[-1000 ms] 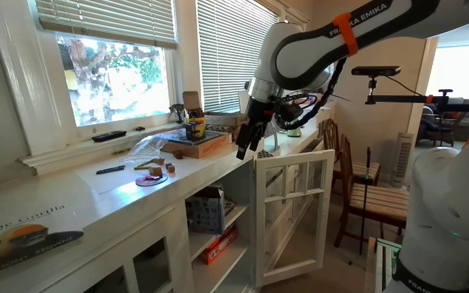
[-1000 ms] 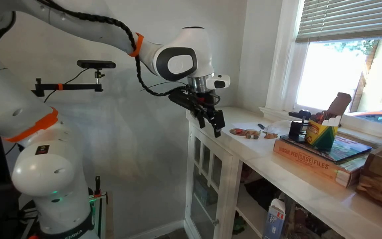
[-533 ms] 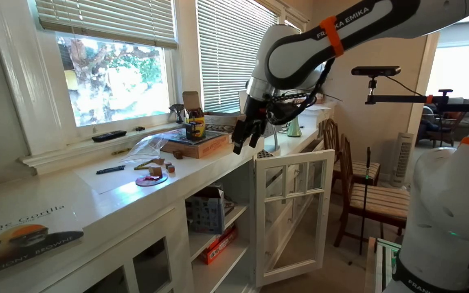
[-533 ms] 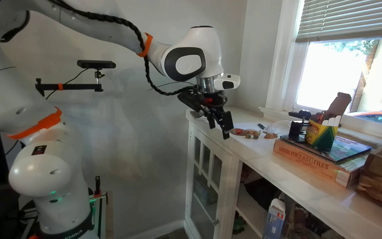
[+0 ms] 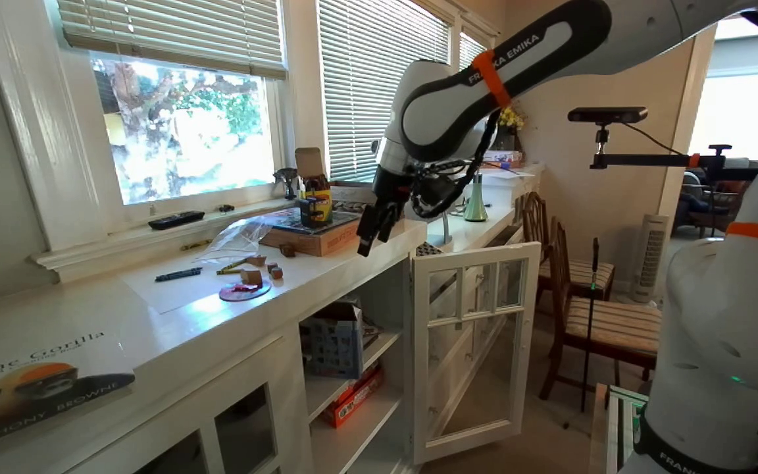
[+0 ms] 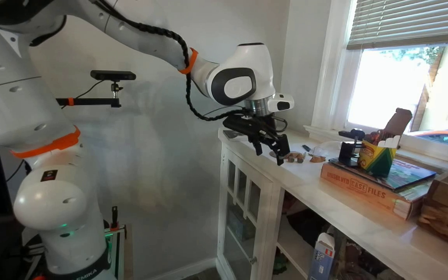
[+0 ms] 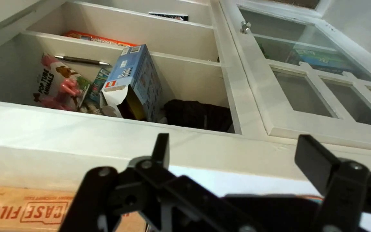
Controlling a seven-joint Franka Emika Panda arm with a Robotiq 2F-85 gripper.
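The gripper (image 7: pixel 232 149), jaws spread wide, hangs near the front edge of the white counter (image 6: pixel 348 204). On the counter lie an orange Case Files box (image 6: pixel 364 189) and small brown pieces (image 5: pixel 251 277); beneath the counter, a blue box (image 5: pixel 339 345) sits on a shelf (image 5: pixel 321 394).

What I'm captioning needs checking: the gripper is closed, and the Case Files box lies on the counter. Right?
No: the gripper is open, its fingers wide apart in the wrist view. The Case Files box does lie on the counter.

The white arm (image 6: pixel 142 41) (orange-banded) wears black cabling (image 6: pixel 188 87).
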